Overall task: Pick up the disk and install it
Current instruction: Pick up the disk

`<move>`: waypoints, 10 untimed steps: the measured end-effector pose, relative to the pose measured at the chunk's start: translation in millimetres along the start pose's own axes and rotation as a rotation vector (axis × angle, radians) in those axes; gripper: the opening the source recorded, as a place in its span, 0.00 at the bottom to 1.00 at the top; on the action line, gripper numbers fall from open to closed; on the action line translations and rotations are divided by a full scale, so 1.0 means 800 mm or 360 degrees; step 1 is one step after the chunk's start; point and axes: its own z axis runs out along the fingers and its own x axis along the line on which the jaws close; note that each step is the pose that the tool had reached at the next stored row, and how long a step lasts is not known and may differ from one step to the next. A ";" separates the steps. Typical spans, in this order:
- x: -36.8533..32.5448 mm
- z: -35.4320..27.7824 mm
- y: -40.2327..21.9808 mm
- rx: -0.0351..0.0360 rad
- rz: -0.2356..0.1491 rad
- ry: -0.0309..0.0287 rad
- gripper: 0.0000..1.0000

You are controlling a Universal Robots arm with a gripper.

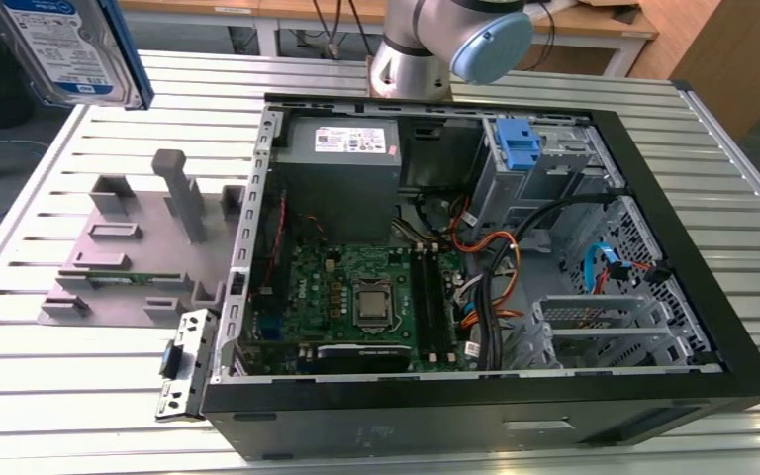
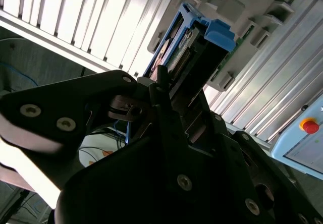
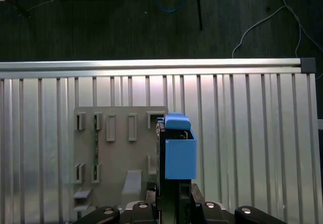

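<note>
We see a ribbed silver aluminium bench (image 1: pixel 63 396) above a dark grey floor (image 3: pixel 101 22) with a loose blue cable (image 3: pixel 171 10); a light wooden desk (image 1: pixel 578 22) stands beyond the bench's far edge.

A robotics lab: a ribbed aluminium bench (image 1: pixel 63 396) carries an opened black computer case (image 1: pixel 486 416) and a grey slotted parts fixture (image 1: pixel 130 257); loose cables (image 3: pixel 198 12) cross the dark floor (image 3: pixel 101 27).

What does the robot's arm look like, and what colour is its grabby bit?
The arm is a smooth silver-grey tube with a round light-blue cap on its joint. Its end effector is chunky black, dotted with small silver screws.
</note>
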 end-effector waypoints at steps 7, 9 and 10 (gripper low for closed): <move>-0.0004 -0.0045 0.0001 0.0000 0.0000 -0.00001 0.35; -0.0005 -0.0053 -0.0002 0.0000 0.0000 -0.00001 0.35; -0.0005 -0.0053 -0.0002 0.0000 0.0000 -0.00001 0.35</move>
